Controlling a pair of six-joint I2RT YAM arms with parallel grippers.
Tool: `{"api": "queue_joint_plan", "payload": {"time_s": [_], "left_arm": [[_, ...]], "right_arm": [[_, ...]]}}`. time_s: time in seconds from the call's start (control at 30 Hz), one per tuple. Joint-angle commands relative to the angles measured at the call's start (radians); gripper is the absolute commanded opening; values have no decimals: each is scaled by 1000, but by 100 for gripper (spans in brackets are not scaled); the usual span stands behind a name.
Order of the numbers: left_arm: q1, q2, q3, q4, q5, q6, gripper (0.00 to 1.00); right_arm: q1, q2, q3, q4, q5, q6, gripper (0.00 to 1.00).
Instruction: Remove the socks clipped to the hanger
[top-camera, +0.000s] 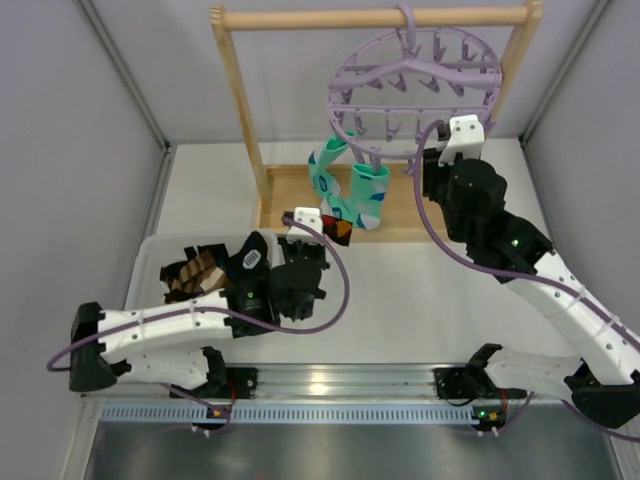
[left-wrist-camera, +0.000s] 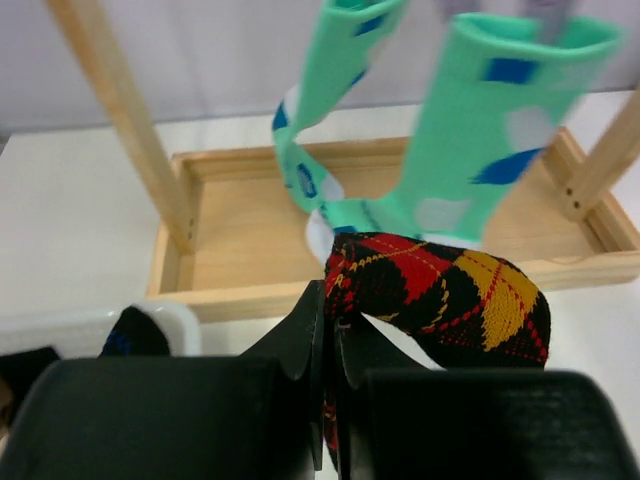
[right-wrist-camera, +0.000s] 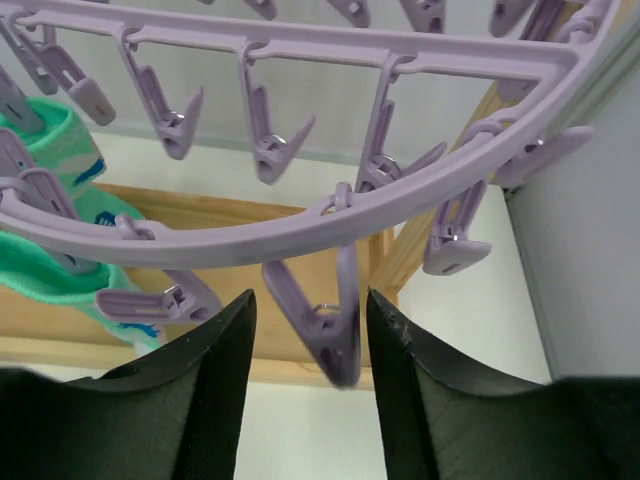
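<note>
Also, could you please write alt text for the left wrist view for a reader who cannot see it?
The left gripper, shut, pinches a red, black and yellow argyle sock. Behind it, two mint-green socks with blue and white patches hang above the wooden rack's base tray.

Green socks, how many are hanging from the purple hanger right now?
2. The left green sock dangles twisted from the hanger. The right green sock hangs straighter just beside it. No others show, though one could be hidden behind them.
</note>
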Motion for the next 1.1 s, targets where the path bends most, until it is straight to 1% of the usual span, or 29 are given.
{"api": "queue_joint_plan", "payload": {"time_s": [0.0,0.03,0.07,0.1,0.17,0.2,0.23,0.27,0.3,0.33,0.37,0.43,0.47,0.57,0.67,0.7,0.73,0.87,0.93,1.07], "left_arm": [[111,-106,-31,-355,10,-279,0],[146,-139,-47,-376,40,-296,0],[207,-189,-54,-404,54,-309,0],[237,-211,-57,-416,68,-319,0],[304,-232,-43,-449,102,-329,0],[373,-240,-32,-484,111,-332,0],[409,-236,-20,-513,120,-349,0],[444,-230,18,-553,127,-376,0],[520,-222,35,-627,151,-395,0],[563,-222,47,-657,157,-442,0],[638,-225,60,-685,165,-462,0],[712,-251,60,-740,190,-514,0],[776,-265,57,-754,193,-530,0],[867,-334,6,-762,197,-585,0],[933,-422,-110,-760,216,-683,0],[946,-444,-177,-759,223,-739,0],[960,-482,-216,-760,239,-763,0],[1021,-513,-351,-759,282,-853,0],[1030,-513,-414,-759,283,-912,0],[1041,-493,-489,-756,291,-1028,1]], "right_arm": [[-29,-22,-29,-3,-148,39,47],[-31,-28,-28,-1,-170,69,55],[-31,-30,-28,2,-175,72,61],[-35,-30,-28,5,-179,77,64],[-38,-32,-28,8,-193,80,66],[-43,-32,-26,9,-198,83,68],[-43,-32,-26,8,-205,83,72],[-42,-35,-26,5,-214,86,73],[-43,-36,-28,0,-219,92,75],[-45,-47,-39,0,-230,92,79],[-45,-53,-43,2,-233,97,82],[-43,-70,-63,2,-234,100,83],[-45,-74,-69,3,-233,100,83],[-46,-96,-94,10,-228,97,84],[-45,-123,-117,16,-231,105,84],[-46,-130,-128,16,-233,109,85],[-45,-145,-134,17,-239,111,85],[-45,-180,-163,14,-242,117,85],[-46,-203,-184,14,-238,120,85],[-46,-235,-215,17,-237,129,85]]}}
